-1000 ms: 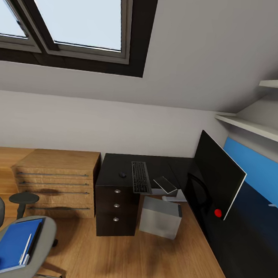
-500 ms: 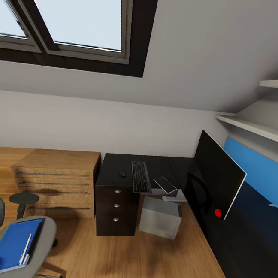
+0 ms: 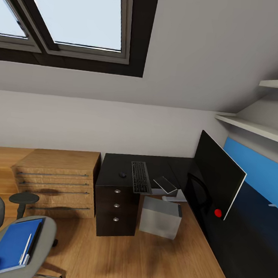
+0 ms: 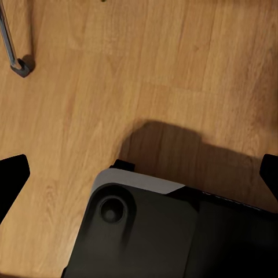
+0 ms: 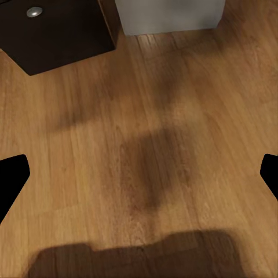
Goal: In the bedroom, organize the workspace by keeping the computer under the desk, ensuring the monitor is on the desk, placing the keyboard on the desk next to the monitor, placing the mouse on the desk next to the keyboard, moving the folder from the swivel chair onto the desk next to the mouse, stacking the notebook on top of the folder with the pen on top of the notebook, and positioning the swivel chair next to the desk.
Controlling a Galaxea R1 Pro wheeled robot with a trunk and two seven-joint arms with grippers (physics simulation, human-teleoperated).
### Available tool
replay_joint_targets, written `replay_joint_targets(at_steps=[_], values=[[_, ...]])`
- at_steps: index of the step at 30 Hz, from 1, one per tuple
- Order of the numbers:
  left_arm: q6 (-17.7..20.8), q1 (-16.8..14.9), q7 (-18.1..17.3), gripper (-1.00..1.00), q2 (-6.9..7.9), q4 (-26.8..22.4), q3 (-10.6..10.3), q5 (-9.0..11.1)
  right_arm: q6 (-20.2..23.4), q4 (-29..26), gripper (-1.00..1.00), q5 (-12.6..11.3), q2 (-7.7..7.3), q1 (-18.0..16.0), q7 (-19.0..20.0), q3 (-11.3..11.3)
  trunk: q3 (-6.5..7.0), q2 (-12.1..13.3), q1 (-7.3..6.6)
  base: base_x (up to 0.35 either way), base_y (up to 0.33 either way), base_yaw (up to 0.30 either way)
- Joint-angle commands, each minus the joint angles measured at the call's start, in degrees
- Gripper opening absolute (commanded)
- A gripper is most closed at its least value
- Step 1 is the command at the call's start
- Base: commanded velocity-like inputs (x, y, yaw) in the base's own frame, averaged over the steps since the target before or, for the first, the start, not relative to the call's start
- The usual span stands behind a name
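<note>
My left fingers [image 4: 11, 179] and right fingers [image 5: 11, 176] are spread wide, holding nothing, above the wood floor [image 5: 174, 145]. On the table [image 3: 111, 172] lie the mouse [image 3: 122, 174], keyboard [image 3: 140, 177], notebook [image 3: 165, 184] and monitor [image 3: 216, 180]. The computer [image 3: 160, 217] stands underneath. The folder [image 3: 10, 245], pen [image 3: 26, 248] on it, lies on the chair [image 3: 48, 232].

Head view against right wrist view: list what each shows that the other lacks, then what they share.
Head view alone: the monitor, keyboard, mouse and notebook on the desk, plus the swivel chair carrying the folder and pen.

Right wrist view alone: the right gripper, fingers spread wide over bare floor.

Both: the computer standing on the wooden floor beside the desk's drawer unit.
</note>
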Motion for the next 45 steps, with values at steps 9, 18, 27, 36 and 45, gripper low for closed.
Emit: replay_joint_targets(at_steps=[9,18,27,36,45], values=[[-1.0,-0.7,-0.3,1.00,0.63,-0.6,-1.2,1.0,-0.6,-0.6,1.00,-0.2,-0.67,0.6,-0.5,-1.2,-0.02,0.0,0.02,0.000,0.000,0.000],[-3.9,-1.2,0.2,1.00,0.48,-0.8,-1.0,0.3,-0.6,-1.4,1.00,-0.8,-2.26,0.5,-1.5,-1.0,-0.02,0.0,0.02,0.000,0.000,0.000],[-6.8,-1.2,0.3,1.00,0.47,-0.6,-0.9,0.1,-0.6,-1.1,1.00,0.5,-2.80,0.4,-1.1,0.0,-0.02,0.0,0.02,0.000,0.000,0.000],[-9.6,-1.2,0.3,1.00,0.47,-0.6,-0.9,0.1,-0.6,-1.1,1.00,0.7,-2.83,0.4,-1.1,0.0,-0.02,0.0,0.02,0.000,0.000,0.000],[-9.6,-1.2,0.3,1.00,0.47,-0.6,-0.9,0.2,-0.6,-1.1,1.00,0.7,-2.83,0.4,-1.1,0.0,-0.02,0.0,0.02,0.000,0.000,0.000]])
